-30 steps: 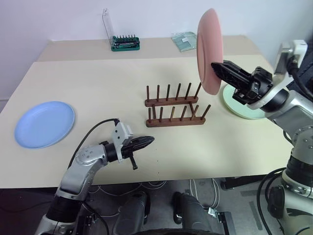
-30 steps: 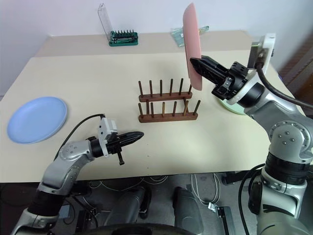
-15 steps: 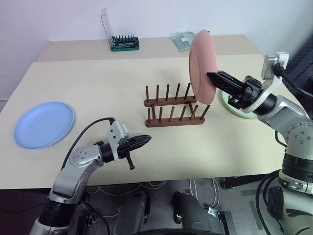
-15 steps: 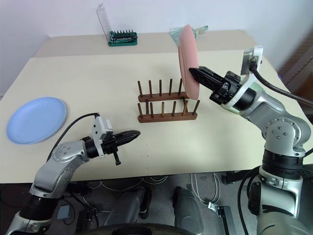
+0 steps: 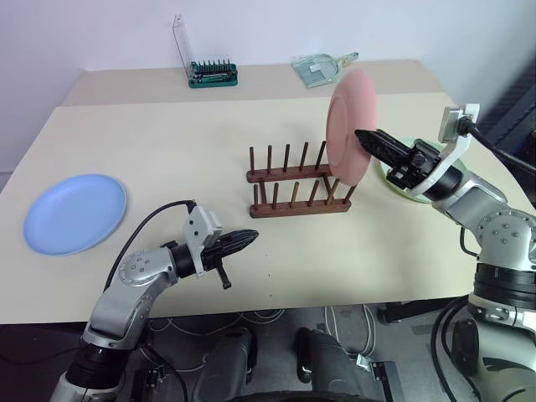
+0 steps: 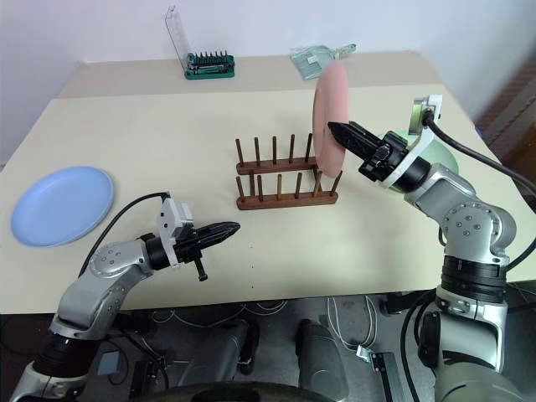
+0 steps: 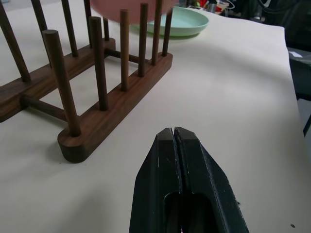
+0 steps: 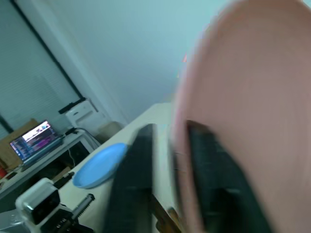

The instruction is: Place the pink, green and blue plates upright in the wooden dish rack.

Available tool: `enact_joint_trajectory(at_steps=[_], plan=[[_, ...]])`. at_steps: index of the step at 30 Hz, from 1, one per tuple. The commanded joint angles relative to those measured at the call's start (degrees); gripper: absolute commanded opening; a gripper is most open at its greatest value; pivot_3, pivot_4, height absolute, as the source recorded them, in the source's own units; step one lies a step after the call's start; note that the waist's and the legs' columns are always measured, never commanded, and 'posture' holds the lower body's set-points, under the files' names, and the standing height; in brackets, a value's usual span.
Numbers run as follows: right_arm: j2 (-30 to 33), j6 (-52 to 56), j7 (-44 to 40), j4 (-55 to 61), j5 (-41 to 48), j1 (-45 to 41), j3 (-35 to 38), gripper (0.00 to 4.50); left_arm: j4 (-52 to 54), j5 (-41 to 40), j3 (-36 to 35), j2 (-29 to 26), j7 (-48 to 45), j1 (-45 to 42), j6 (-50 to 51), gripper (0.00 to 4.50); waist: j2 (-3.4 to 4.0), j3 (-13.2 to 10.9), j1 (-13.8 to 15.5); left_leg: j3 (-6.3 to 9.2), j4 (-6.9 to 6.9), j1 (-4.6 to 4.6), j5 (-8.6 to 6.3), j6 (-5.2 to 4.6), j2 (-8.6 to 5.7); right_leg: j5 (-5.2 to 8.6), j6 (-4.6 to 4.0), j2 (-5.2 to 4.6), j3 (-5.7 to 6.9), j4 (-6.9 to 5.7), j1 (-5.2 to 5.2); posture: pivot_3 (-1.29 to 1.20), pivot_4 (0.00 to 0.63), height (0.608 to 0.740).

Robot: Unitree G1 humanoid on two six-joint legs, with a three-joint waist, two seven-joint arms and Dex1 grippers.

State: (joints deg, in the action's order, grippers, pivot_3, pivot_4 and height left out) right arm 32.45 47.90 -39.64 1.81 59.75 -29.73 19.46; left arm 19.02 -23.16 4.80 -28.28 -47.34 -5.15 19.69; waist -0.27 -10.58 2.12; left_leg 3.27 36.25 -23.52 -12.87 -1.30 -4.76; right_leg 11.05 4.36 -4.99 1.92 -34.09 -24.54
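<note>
Progress: pink plate [image 5: 350,126] is held upright above the right end of the wooden dish rack [image 5: 299,183]; blue plate [image 5: 75,213] and green plate [image 6: 433,149] lie flat on the table, unplaced. Right gripper [image 6: 342,136], level, straddles the pink rim, fingers parted. Left gripper [image 5: 244,242] hangs clenched and empty near the rack.

A pale beige bench [image 5: 167,142] runs from the near edge to a white wall [image 5: 100,33] behind it. A seam crosses the bench near its far edge, as if a second bench [image 5: 126,84] stands butted against the first. Under the near edge lies a grey floor [image 5: 402,343] with loose cables [image 5: 251,320]. In the right wrist view, beyond the bench, a low side table carries an open laptop [image 8: 35,137], with a white box [image 8: 82,114] close by, before a window with blinds [image 8: 29,82].
</note>
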Motion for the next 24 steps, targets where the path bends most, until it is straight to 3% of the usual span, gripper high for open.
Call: enact_joint_trajectory(at_steps=[1,4,5,10,16,20,24], plan=[[-0.35,-2.35,0.18,0.99,-0.90,-0.57,1.29,2.87,2.50,-0.65,-0.28,-0.05,0.29,0.25,-0.05,0.00,0.05,-0.03,-0.02,0.00,-0.01,0.00,0.00,0.00,0.00,0.00,0.00,0.00,0.00,0.00,0.00,0.00,0.150,0.740],[-0.72,-4.61,1.23,1.06,-2.88,-0.62,1.45,4.34,2.25,-0.54,-0.20,-0.04,0.31,0.29,-0.23,0.00,0.05,-0.03,-0.01,-0.01,-0.02,0.00,0.00,0.00,0.00,0.00,0.00,0.00,-0.01,0.00,-0.01,0.00,0.150,0.740],[-0.69,-5.34,1.24,1.17,-3.49,-0.59,1.43,4.47,2.16,-0.49,-0.16,-0.01,0.31,0.28,-0.28,0.00,0.05,-0.03,0.00,-0.01,-0.02,0.00,0.00,0.00,0.00,0.00,0.00,0.00,-0.01,0.01,-0.01,0.00,0.150,0.740],[1.96,-10.10,1.76,3.83,-6.11,-0.54,4.64,4.47,2.10,-0.38,0.01,-0.01,0.27,0.11,-0.34,0.00,0.06,-0.04,0.06,-0.02,-0.02,0.00,0.00,0.00,0.00,0.00,0.00,0.00,-0.01,0.01,-0.01,0.00,0.150,0.740],[11.10,-14.34,2.81,1.61,-11.76,3.28,12.57,4.47,1.86,-0.56,0.30,-0.06,-0.12,-0.05,-0.10,0.00,0.09,-0.05,0.25,-0.02,-0.02,-0.06,-0.01,0.00,-0.03,0.01,0.01,-0.02,0.00,0.09,-0.02,0.00,0.150,0.740],[17.08,-19.75,-0.47,-2.33,-23.87,10.39,6.61,4.47,1.24,-0.37,1.01,-0.03,-0.58,-0.74,-0.08,0.00,0.09,-0.04,-0.02,-0.06,-0.03,-0.05,-0.01,-0.01,-0.01,0.01,0.01,-0.02,-0.01,0.09,-0.01,0.00,0.150,0.740],[18.28,-23.32,-2.02,-4.76,-29.09,11.80,3.59,4.47,0.98,-0.31,1.20,-0.03,-0.66,-1.03,-0.16,0.00,0.33,-0.06,-0.72,-0.33,-0.01,0.06,-0.01,-0.01,0.14,0.02,0.04,-0.03,-0.01,0.06,0.00,0.00,0.150,0.740]])
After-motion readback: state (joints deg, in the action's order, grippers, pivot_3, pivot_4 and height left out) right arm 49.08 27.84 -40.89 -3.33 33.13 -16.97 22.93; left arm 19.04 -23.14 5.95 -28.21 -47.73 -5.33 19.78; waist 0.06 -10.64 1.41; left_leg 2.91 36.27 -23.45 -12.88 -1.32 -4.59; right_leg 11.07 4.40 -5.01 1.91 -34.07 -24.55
